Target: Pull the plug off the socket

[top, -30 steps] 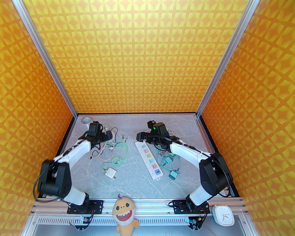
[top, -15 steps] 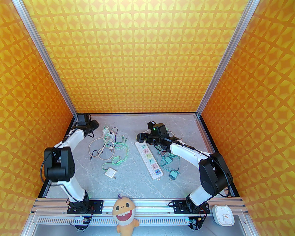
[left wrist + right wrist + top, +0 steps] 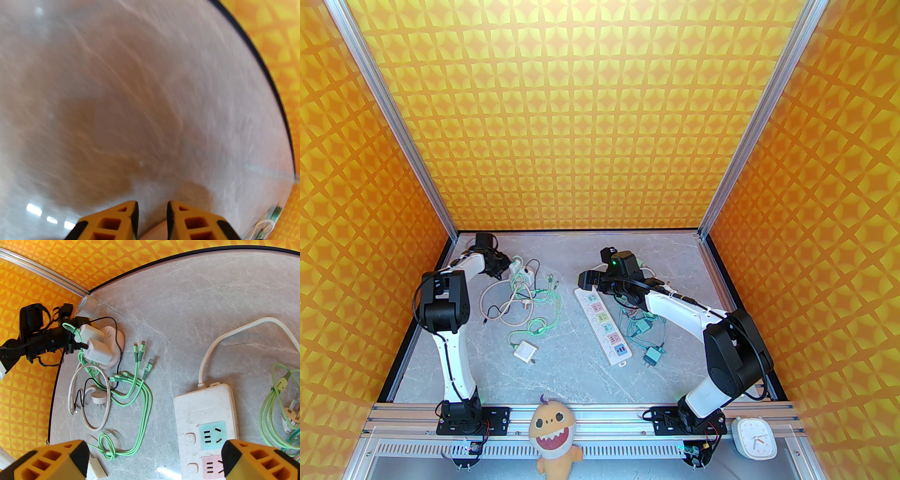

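White socket lies diagonally right of centre on grey marble table; open surface lies toward the near edge. Right gripper is spread wide over its far end. Left gripper, near the far-left corner: narrow gap, grip cannot be told. Orange walls enclose three sides.

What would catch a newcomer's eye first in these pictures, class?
Orange patterned walls surround the table. On it, the white power strip with pastel outlets lies right of centre, tangled green cables left of it. An orange plush toy grins at the near edge.
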Motion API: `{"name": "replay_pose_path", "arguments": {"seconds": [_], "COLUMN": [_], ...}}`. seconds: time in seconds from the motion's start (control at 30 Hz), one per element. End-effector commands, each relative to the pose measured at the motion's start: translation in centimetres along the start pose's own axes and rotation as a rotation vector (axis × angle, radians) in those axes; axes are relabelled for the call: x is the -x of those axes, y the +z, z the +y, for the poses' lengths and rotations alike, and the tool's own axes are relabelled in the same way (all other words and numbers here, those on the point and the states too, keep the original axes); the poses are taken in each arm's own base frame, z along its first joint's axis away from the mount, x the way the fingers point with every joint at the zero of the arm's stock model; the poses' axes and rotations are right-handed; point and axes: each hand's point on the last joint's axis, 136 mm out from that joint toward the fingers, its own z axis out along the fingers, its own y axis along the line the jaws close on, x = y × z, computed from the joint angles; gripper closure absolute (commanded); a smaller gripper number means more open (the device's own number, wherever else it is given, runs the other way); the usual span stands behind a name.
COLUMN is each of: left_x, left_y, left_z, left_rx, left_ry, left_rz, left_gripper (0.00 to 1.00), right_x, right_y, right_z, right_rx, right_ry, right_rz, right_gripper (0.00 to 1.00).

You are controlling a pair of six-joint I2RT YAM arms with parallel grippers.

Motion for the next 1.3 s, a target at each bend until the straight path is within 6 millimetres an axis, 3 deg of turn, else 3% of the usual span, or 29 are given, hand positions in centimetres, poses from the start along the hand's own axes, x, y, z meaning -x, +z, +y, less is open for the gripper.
{"name": "replay_pose_path", "arguments": {"seconds": [0.0, 0.23, 0.43, 0.5, 0.63, 0.7, 0.87, 1.03, 1.17, 1.2, 1.27], "left_x": [-2.5, -7.6, -11.7, -12.2, -10.4, -9.0, -8.3, -10.9, -14.1, -15.1, -17.1], "left_y": [0.1, 0.7, 0.4, -0.1, -2.5, -5.0, -10.8, -14.6, -15.8, -15.7, -15.7], "left_z": [-3.2, -8.3, -11.7, -12.0, -11.6, -11.8, -10.7, -9.3, -8.1, -7.7, -7.6], "left_rx": [-0.077, -0.149, -0.202, -0.207, -0.193, -0.196, -0.186, -0.24, -0.25, -0.238, -0.226], "left_ry": [0.085, 0.233, 0.333, 0.338, 0.32, 0.329, 0.353, 0.359, 0.369, 0.377, 0.407], "left_rz": [0.073, 0.149, 0.213, 0.217, 0.149, 0.086, -0.04, -0.112, -0.15, -0.156, -0.161], "left_gripper": [0.73, 0.72, 0.69, 0.67, 0.57, 0.54, 0.43, 0.42, 0.41, 0.41, 0.42], "right_x": [0.0, 0.1, 0.0, -0.1, -0.3, -0.5, -0.6, -0.1, 0.5, 0.6, 1.1], "right_y": [0.4, 0.1, 0.0, 0.0, 0.0, 0.1, 0.4, 1.5, 3.0, 3.5, 4.7], "right_z": [-0.3, -0.2, -0.2, -0.2, 0.3, 0.5, 1.1, 1.1, 1.5, 1.7, 2.1], "right_rx": [-0.01, -0.007, -0.011, -0.013, -0.021, -0.023, -0.025, -0.035, -0.008, 0.02, 0.072], "right_ry": [-0.008, -0.006, -0.01, -0.016, -0.046, -0.061, -0.088, -0.066, -0.061, -0.054, -0.023], "right_rz": [-0.007, -0.014, -0.016, -0.016, -0.019, -0.018, -0.018, -0.014, 0.006, 0.025, 0.055], "right_gripper": [0.01, 0.02, 0.01, 0.02, 0.02, 0.02, 0.02, 0.02, 0.02, 0.05, 0.24]}}
